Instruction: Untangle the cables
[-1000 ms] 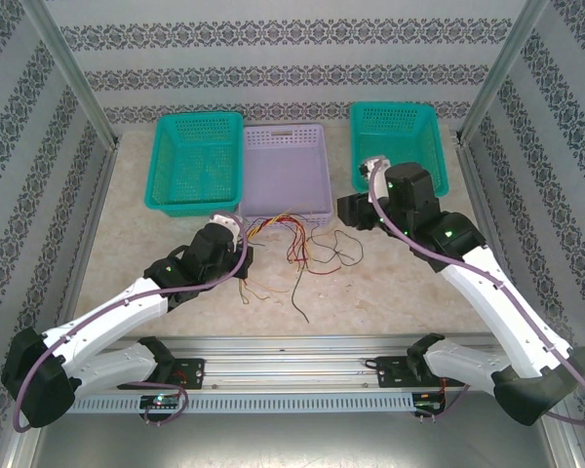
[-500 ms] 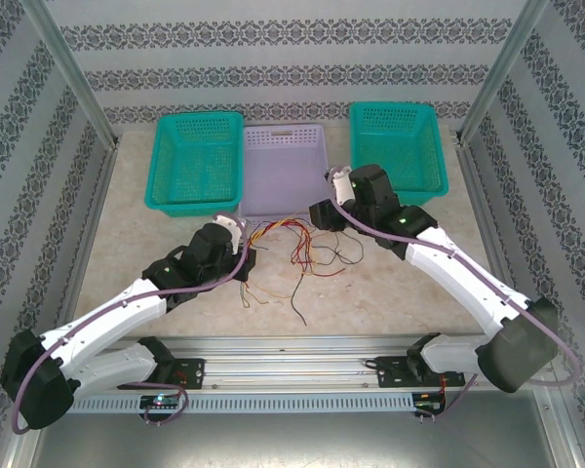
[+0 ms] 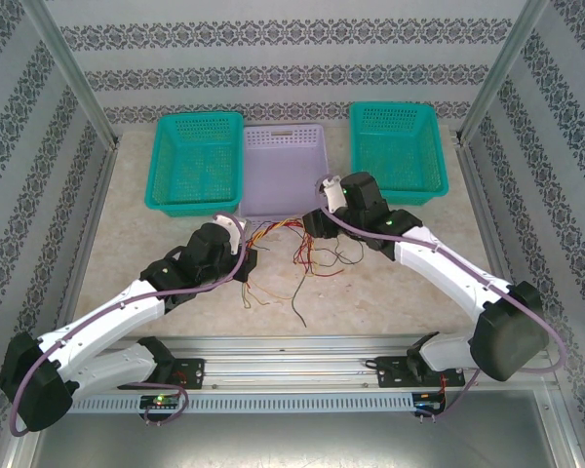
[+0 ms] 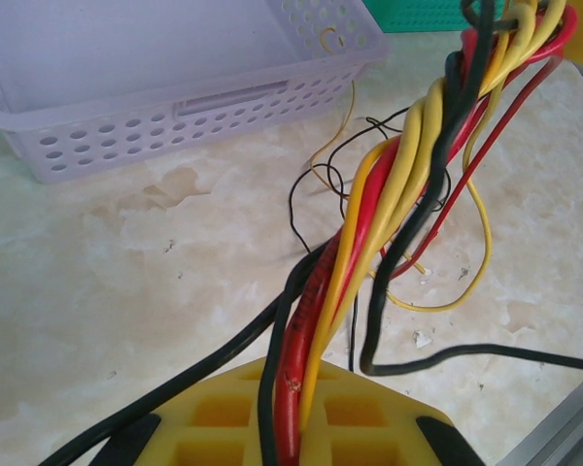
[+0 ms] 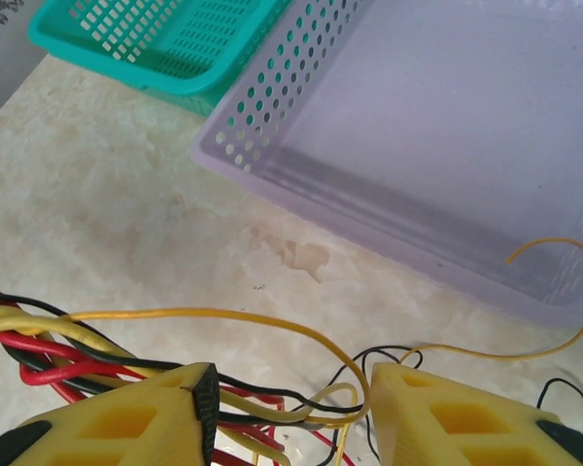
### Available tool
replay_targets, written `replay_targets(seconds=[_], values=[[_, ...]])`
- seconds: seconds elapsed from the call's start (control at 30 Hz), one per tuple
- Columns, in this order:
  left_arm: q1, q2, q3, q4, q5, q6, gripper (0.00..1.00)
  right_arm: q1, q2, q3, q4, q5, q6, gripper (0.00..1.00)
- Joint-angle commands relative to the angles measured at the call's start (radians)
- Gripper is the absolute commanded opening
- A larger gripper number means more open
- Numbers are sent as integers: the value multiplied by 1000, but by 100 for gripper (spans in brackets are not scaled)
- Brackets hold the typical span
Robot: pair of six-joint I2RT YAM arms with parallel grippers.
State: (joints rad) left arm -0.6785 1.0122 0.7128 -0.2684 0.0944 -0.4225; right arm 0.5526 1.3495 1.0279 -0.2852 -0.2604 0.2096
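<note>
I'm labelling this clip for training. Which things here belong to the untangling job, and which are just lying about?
Part of the job:
- cables, twisted together
- left pincer, shut on them
- right pincer, open, loose strands between its fingers

Lying about:
- left green basket
- purple basket
- right green basket

We look onto a pale marbled tabletop [image 3: 127,234], enclosed on three sides by walls [image 3: 292,58] papered white with grey ornamental bands. Slanted aluminium posts [image 3: 70,73] rise at the back corners. A metal rail [image 3: 292,375] runs along the near edge. The light is soft and even.
</note>
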Motion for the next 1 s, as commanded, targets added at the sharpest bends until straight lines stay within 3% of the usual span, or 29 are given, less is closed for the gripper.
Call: replay_targets(seconds=[0.0,0.37,0.47,0.63,0.8,0.97], values=[[8,-26,30,40,5,14,0,4,-30,-40,53,-47,11,46],[8,-35,15,52,28,2,0,1,52,-42,109,-19,20,42],[8,-51,9,47,16,2,0,0,51,-38,102,-62,22,42],[8,-63,1,48,12,-6,0,-4,-70,-110,155,-94,64,42],[8,-25,-1,68,36,-26,0,7,-165,-146,196,-226,107,48],[8,-34,4,71,24,-30,0,45,-179,-198,208,-205,118,47]])
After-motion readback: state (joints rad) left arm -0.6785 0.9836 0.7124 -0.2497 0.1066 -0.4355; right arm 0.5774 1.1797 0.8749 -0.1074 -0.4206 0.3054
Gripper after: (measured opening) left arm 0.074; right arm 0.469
